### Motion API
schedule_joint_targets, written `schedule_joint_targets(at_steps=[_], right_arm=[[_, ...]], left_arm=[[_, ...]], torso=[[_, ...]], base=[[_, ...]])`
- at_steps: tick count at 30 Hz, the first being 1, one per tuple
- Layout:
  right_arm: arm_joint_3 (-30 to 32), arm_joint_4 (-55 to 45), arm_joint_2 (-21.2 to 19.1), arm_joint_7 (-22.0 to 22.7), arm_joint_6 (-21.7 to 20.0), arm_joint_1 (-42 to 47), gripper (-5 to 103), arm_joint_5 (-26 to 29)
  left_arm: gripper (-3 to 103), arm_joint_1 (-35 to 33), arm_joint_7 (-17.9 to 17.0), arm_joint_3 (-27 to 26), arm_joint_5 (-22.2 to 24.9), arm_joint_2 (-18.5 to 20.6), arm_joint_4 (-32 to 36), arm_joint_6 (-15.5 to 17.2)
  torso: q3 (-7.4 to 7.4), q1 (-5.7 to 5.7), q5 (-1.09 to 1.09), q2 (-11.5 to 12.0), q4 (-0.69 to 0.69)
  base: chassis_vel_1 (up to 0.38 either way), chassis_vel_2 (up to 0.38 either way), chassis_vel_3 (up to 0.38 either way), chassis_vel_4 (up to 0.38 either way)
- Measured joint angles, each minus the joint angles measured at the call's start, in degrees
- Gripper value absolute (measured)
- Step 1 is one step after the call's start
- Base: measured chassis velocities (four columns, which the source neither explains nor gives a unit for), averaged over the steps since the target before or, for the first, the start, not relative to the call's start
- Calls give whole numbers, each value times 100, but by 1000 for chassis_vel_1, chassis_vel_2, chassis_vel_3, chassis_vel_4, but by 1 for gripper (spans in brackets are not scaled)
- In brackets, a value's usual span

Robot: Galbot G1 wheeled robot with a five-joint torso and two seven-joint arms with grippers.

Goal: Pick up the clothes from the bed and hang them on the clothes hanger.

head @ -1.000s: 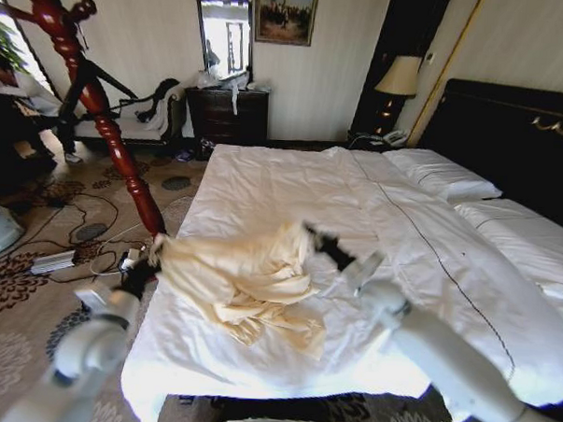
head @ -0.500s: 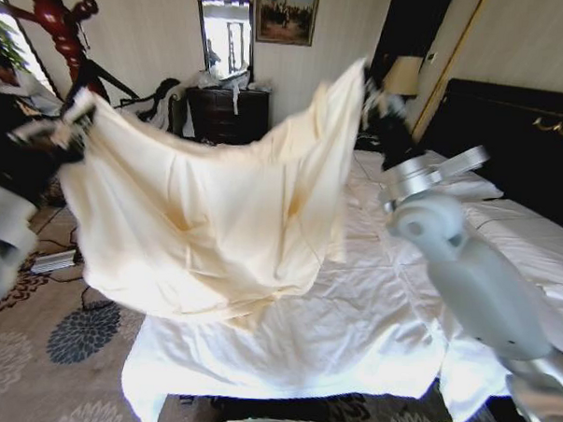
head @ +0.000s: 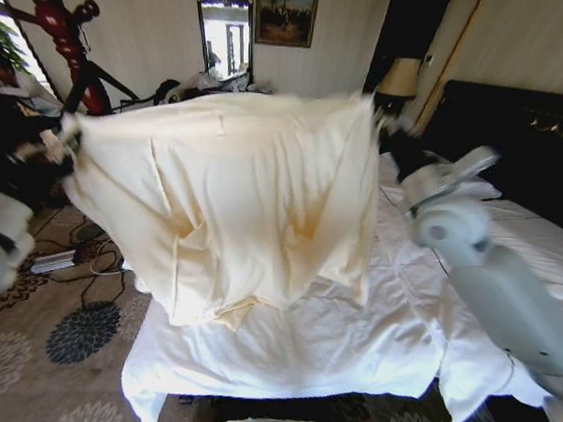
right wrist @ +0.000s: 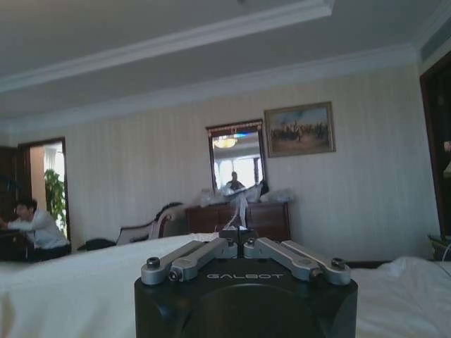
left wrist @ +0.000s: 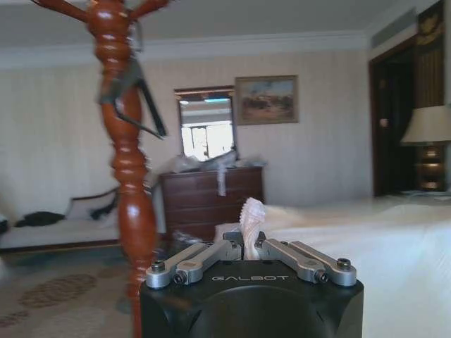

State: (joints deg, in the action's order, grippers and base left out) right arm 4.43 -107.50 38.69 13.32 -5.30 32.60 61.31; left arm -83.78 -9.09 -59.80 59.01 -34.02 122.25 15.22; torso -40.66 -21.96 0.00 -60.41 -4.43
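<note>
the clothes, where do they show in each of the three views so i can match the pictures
Head view: the clothes hang spread wide across the middle, in front of the bed.
Left wrist view: a bunched tuft of them is pinched in the left gripper fingers.
Right wrist view: pale cloth stretching away from the right gripper, apparently the same shirt.
Shared landmark: the framed painting beside the mirror on the far wall.

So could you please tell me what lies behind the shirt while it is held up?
Below the spread shirt the bed shows, with the dresser and mirror above it. The shirt hides the bed's middle.
</note>
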Motion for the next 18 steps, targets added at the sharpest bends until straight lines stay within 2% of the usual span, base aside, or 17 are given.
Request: schedule_joint_targets(at_steps=[2,5,7,10,11,13,15,17,18], right_arm=[[45,-124,-31,-142,135,366,0,-122],[108,-233,-69,-267,338,480,0,-128],[179,-415,-111,-436,629,501,0,-68],[225,-601,-136,-468,737,429,0,60],[261,-743,-153,-468,780,334,0,164],[346,-978,-179,-413,817,82,0,365],[380,-1041,-189,-378,822,-14,0,418],[505,-1227,-227,-211,845,-368,0,597],[530,-1259,-237,-168,846,-442,0,632]], left_arm=[[1,-9,1,66,223,-106,307,30],[1,-15,-21,28,346,-92,444,31],[1,-6,-102,-100,527,23,592,29],[1,64,-258,-205,652,147,686,23],[1,138,-441,-274,742,280,746,22],[1,354,-865,-445,933,610,807,20],[1,428,-957,-503,1004,720,813,19],[1,680,-1180,-821,1326,1139,819,10],[1,715,-1198,-903,1383,1213,818,5]], torso=[[7,13,4,-5,-9],[9,15,0,-7,-9],[5,9,1,-5,0],[4,6,1,-4,-1],[5,8,0,-5,-5],[6,10,-2,-5,-3],[6,10,-4,-5,-2],[5,7,-2,-5,-3],[4,7,-1,-4,-4]], base=[[0,0,0,0],[0,0,0,0],[0,0,0,0],[0,0,0,0],[0,0,0,0],[0,0,0,0],[0,0,0,0],[0,0,0,0],[0,0,0,0]])
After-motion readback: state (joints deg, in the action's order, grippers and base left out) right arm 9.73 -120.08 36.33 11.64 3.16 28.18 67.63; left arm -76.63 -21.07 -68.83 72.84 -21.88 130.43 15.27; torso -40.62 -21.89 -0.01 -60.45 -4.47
